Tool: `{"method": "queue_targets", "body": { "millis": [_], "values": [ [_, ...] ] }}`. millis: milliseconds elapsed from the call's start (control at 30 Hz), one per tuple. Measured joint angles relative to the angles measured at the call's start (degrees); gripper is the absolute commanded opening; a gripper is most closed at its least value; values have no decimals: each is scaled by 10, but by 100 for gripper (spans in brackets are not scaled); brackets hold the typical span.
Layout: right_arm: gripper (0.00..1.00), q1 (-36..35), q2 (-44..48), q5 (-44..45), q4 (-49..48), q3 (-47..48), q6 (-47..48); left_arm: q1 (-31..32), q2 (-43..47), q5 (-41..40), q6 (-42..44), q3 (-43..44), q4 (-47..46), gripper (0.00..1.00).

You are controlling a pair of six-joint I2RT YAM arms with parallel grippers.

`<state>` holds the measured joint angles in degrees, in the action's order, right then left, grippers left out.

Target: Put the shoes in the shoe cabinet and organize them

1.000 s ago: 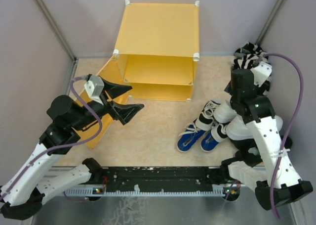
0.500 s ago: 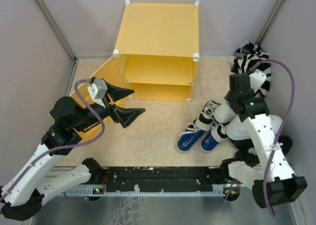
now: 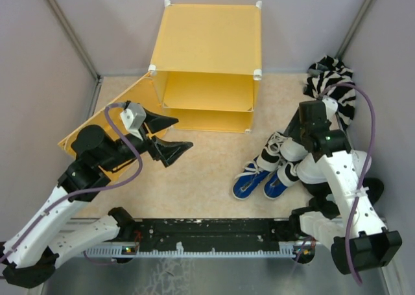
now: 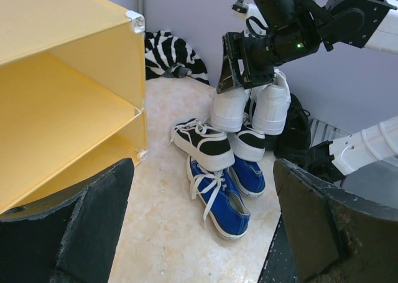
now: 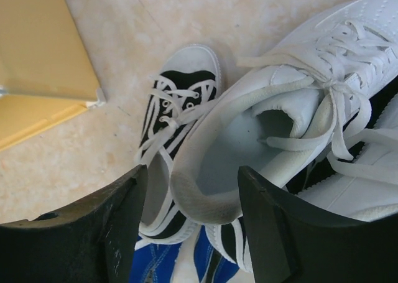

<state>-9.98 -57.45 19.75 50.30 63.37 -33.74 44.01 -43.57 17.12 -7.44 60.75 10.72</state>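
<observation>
The right gripper's (image 5: 193,177) jaws straddle the white sneaker (image 5: 298,90) at its heel rim, unclenched. The left gripper's (image 3: 182,133) jaws gape released above open counter (image 3: 207,172) before the shoe cabinet (image 3: 207,48).

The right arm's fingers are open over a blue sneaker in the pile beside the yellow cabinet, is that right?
No: the right arm's fingers are open over a white sneaker, not a blue one, in that pile. The right wrist view shows it.
</observation>
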Motion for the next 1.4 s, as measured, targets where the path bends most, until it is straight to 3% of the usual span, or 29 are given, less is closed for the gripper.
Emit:
{"method": "queue_targets", "body": {
  "millis": [467, 567, 733, 933, 1100, 1267, 1400],
  "values": [
    [56, -1, -29, -19, -16, -34, 57, 0, -5, -12, -2, -22, -4, 99],
    [41, -4, -14, -35, -22, -55, 55, 0, -5, -13, -2, -22, -4, 99],
    [0, -5, 11, -66, -25, -70, 53, 0, 0, -16, -3, -22, -4, 99],
    [0, -7, 17, -77, 1, -57, 58, 0, 15, -30, -6, -22, -4, 99],
    [0, -22, 17, -91, 68, 24, 73, 0, 18, -40, -7, -22, -4, 99],
    [0, -128, 11, -71, 124, 132, 74, 0, 21, -57, -7, -21, -1, 99],
    [0, -251, 0, -43, 126, 154, 61, 0, 26, -76, -4, -9, 9, 99]
  ]
}}
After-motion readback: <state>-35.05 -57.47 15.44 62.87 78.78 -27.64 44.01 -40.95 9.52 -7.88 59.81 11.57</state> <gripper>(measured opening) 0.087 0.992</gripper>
